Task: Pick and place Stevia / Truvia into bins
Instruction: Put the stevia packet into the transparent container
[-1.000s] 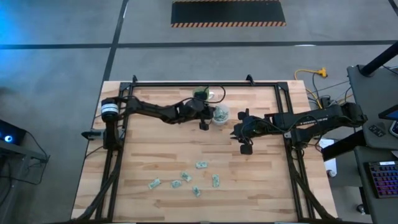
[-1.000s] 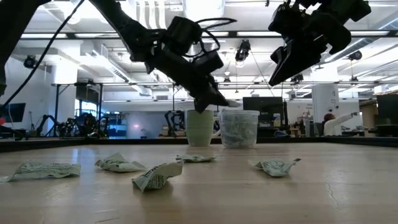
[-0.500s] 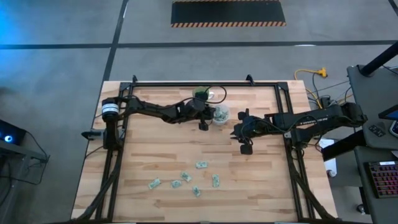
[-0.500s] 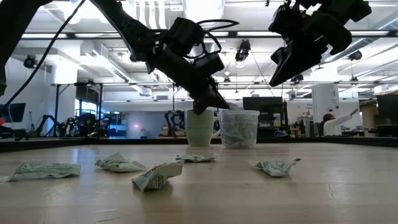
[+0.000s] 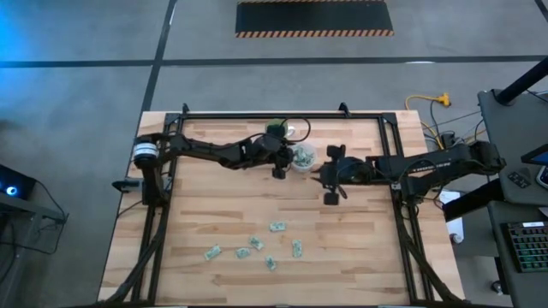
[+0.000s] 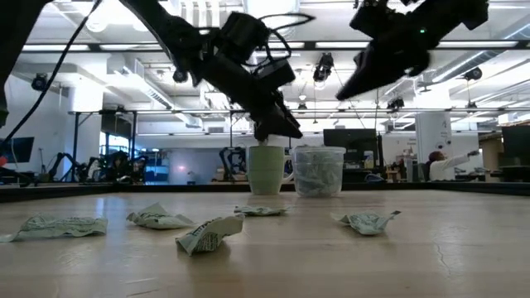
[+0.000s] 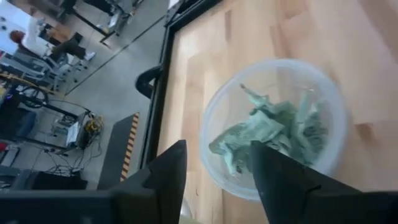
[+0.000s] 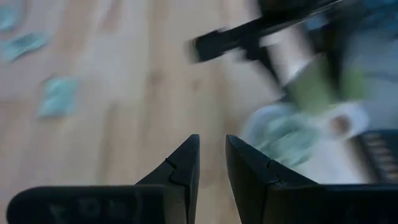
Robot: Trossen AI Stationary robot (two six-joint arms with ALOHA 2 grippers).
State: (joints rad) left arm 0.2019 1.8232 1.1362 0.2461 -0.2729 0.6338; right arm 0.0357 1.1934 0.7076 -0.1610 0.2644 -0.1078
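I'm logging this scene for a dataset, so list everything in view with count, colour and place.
Loose sachets: six, pale green and white, scattered on the near half of the table.
Clear cup: one, translucent, far centre, holding more sachets.
Green cup: one, pale green, beside the clear cup.
Table: one, light wood with a black frame.
Left tool: dark, open, empty, directly over the clear cup.
Right tool: dark, narrow gap, empty, raised just right of the cup.
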